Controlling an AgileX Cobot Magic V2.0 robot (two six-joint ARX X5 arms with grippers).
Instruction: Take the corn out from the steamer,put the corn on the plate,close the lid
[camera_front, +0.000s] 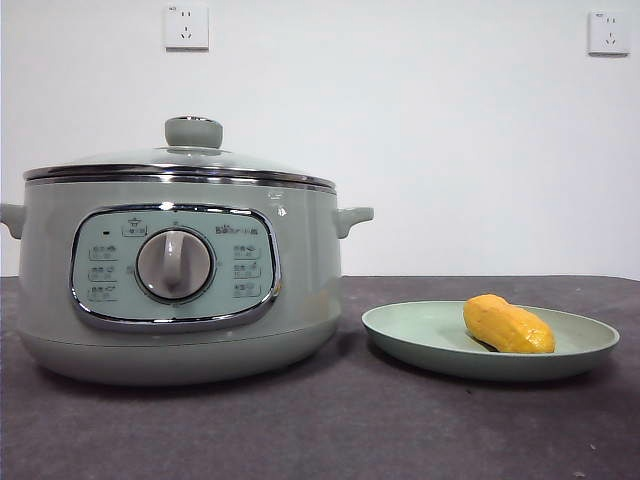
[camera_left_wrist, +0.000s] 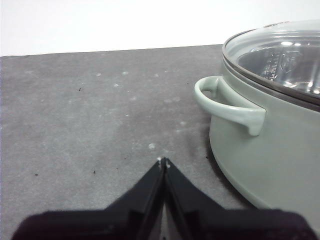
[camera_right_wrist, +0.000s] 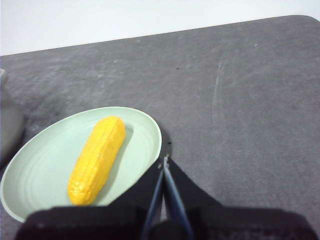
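The left hand had its two black jaws pressed together, tips meeting, holding nothing; it hung over bare grey worktop beside the steamer, near the pot's pale side handle but not touching it. The right hand was likewise pressed shut and empty, its tips just over the near rim of the plate, apart from the corn.

The corn lay lengthwise on the plate, a yellow cob resting in the shallow well. In the front view the corn sat on the plate to one side of the steamer, plate and pot standing close but apart on the worktop.

The lid sat closed on the steamer, its steel rim seated level all round and its green knob upright on top. The front view alone showed the chrome-framed control panel with its dial (and two wall sockets behind), and neither hand appeared in it. The left wrist view alone looked through the glass lid into the shiny inside of the pot. The right wrist view alone showed the cob's rows of kernels.
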